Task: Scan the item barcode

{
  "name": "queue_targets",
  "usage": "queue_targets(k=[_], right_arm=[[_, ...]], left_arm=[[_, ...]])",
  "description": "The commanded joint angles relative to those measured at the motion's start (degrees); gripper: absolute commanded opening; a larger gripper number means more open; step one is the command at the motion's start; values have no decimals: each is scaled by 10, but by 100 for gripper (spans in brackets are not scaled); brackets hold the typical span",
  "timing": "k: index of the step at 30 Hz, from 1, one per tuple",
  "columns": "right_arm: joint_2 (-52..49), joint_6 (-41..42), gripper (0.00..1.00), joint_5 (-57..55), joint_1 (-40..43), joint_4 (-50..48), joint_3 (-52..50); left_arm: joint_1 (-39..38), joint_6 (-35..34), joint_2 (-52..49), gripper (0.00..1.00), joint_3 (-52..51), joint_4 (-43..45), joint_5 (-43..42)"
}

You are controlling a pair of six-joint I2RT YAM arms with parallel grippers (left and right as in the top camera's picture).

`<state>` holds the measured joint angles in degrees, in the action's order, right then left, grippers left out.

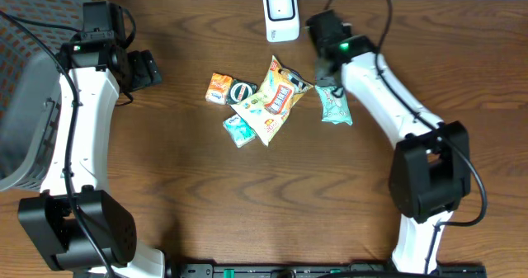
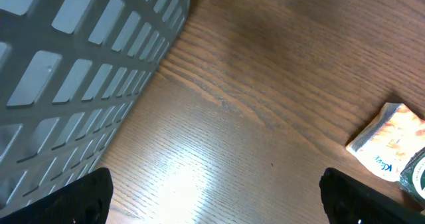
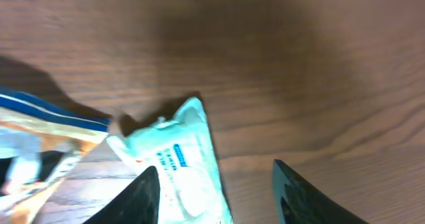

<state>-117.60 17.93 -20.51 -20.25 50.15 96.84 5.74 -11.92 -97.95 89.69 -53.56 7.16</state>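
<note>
Teal packet (image 1: pixel 334 105): lies flat on the table (image 1: pixel 165 195), right of the pile of snacks and just below the right gripper in the overhead view.
Packet's long axis: runs roughly from the far edge of the table toward the near edge, leaning slightly. The far end points up toward the scanner (image 1: pixel 280 14) and the other end toward the robot's base.
Packet up close: on the right wrist camera one corner points away from the camera and the body runs back between the fingers. The print is blurred, so I cannot tell whether a barcode faces up.
Right gripper (image 3: pixel 214 174): jaws stand partly apart over the packet's far end. The packet sits below the left finger with bare wood between it and the other finger, so it appears not to be clamped.
Left gripper (image 2: pixel 212 201): jaws spread wide and holding nothing, over bare wood beside the grey basket (image 2: pixel 80 71).
Scanner: a white unit at the far edge of the table, near the right gripper but apart from the packet.
Pile: a yellow snack bag (image 1: pixel 276 101), an orange packet (image 1: pixel 219 88) and a small teal packet (image 1: pixel 239 130) lie close together at mid-table.
</note>
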Motion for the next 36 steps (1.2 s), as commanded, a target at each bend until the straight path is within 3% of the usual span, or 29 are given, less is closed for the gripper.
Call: queue_targets(k=[1, 7, 14, 22, 25, 36], right_arm=[[3, -5, 46, 92, 22, -7, -35], [3, -35, 48, 167, 38, -77, -110], [3, -39, 51, 164, 38, -133, -172], [3, -38, 21, 164, 38, -144, -179], [3, -38, 2, 164, 37, -149, -179], [17, -39, 1, 161, 37, -157, -75]], left_arm=[[1, 5, -5, 98, -3, -1, -1], [1, 5, -5, 98, -3, -1, -1], [1, 5, -5, 98, -3, -1, -1], [1, 5, -5, 98, -3, -1, -1], [1, 5, -5, 98, -3, -1, -1], [1, 5, -5, 97, -3, -1, -1]])
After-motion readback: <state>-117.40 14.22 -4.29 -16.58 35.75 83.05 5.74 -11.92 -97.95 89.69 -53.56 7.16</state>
